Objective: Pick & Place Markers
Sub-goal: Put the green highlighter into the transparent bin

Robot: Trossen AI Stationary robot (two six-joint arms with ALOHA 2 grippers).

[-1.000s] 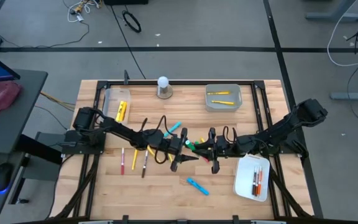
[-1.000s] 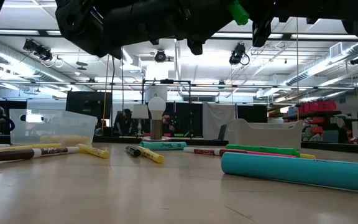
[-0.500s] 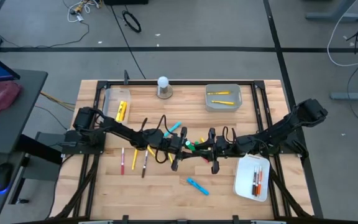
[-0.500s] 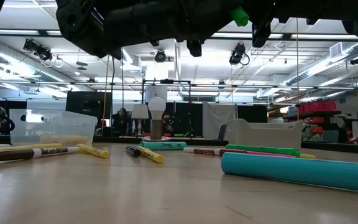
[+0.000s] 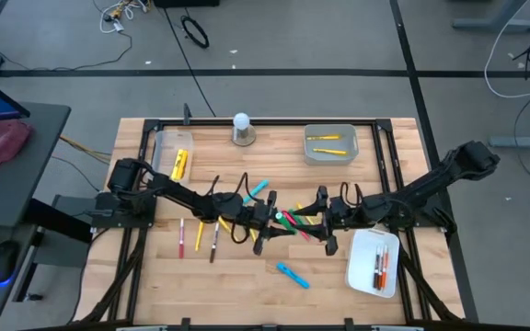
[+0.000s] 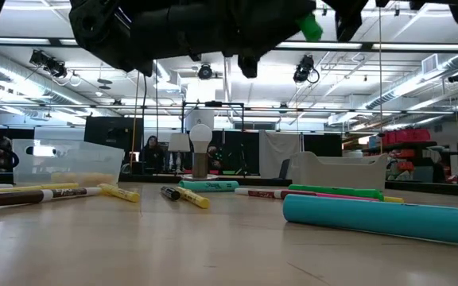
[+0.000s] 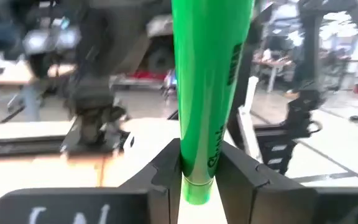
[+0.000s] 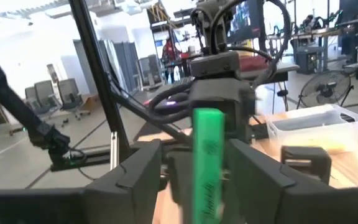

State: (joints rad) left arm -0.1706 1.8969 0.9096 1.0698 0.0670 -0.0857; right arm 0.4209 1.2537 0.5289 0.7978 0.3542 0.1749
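Green marker (image 5: 287, 220) clamped by one end in left gripper (image 5: 267, 223), mid-air over table (image 5: 247, 285) centre, above loose markers (image 5: 198, 237). Vs 0.5 s ago: right gripper (image 5: 327, 226) opened, fingers spread, gripping nothing; marker's free end now clear. Prob. handover done, placing left to do. Both arms stretched level, inward, tip to tip.

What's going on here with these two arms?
It looks like a mid-air handover. The left end effector is shut on a green marker, held above the middle of the table. The right end effector faces it, open, with a finger on either side of the marker's free end and gaps showing. Other markers lie loose on the table.
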